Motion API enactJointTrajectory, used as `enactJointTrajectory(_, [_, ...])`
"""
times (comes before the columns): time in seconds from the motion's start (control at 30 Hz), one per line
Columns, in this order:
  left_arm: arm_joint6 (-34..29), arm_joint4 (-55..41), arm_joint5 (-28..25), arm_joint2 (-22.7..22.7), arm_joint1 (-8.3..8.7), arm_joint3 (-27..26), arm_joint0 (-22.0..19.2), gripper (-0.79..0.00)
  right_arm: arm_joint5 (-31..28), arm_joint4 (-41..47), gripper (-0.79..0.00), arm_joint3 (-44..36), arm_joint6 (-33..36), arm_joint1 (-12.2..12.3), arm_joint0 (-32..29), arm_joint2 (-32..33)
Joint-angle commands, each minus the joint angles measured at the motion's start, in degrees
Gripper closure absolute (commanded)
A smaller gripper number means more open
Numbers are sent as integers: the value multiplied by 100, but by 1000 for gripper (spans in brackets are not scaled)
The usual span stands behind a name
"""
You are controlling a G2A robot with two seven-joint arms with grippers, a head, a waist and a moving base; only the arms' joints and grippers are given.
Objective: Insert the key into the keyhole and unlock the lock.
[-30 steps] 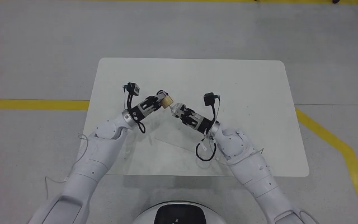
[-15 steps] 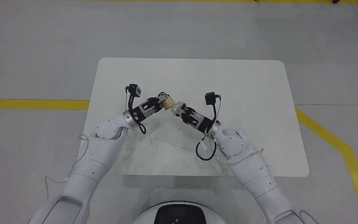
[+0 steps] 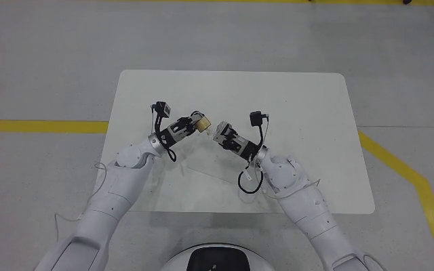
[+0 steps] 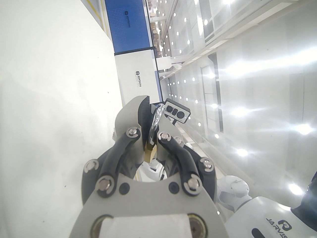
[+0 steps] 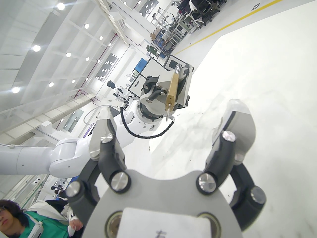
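Above the table (image 3: 312, 101), left jaws pinch the lock (image 5: 172, 89), key (image 5: 168, 112) apparently inserted; right jaws spread wide.

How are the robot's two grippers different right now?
The left gripper is shut on a brass padlock; the right gripper is open and empty. The left gripper's fingers sit close together; the right gripper's fingers spread wide. Both hang over the white table, tips facing each other.

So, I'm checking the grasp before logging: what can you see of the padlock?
The padlock is a small, flat brass-coloured body with a silver shackle. The left gripper clamps it above the table, tilted. A small silver piece, likely the key, sticks out of its end opposite the shackle.
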Motion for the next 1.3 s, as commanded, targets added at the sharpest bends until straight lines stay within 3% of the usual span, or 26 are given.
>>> enactJointTrajectory(0.0, [99, -104, 142, -121, 30, -95, 103, 0, 0, 0, -785, 0, 0, 0, 0, 0])
enactJointTrajectory(0.1, [51, -335, 465, -281, 72, -273, 238, 0, 48, 69, -785, -54, -44, -2, -39, 14])
enactJointTrajectory(0.23, [-209, -712, 1194, -419, 117, -527, 375, 0, 81, 921, -785, -360, 373, 15, -246, 48])
enactJointTrajectory(0.27, [-273, -790, 1399, -441, 126, -546, 399, 0, 80, 1162, -699, -443, 550, 27, -289, 68])
enactJointTrajectory(0.4, [-698, -1423, 2255, -529, 135, -357, 385, 0, -46, 1820, 0, -668, 1058, 81, -436, 191])
enactJointTrajectory(0.57, [-1137, -2264, 2877, -670, 116, 32, 305, 0, -377, 2011, 0, -770, 1167, 94, -527, 201])
enactJointTrajectory(0.8, [-1550, -2567, 3512, -628, 110, 83, 289, 0, -516, 1178, 0, -734, 717, -60, -221, -372])
enactJointTrajectory(1.27, [-1519, -2384, 3438, -622, 141, -162, 398, 0, -528, 939, 0, 112, 71, -273, 291, -764])
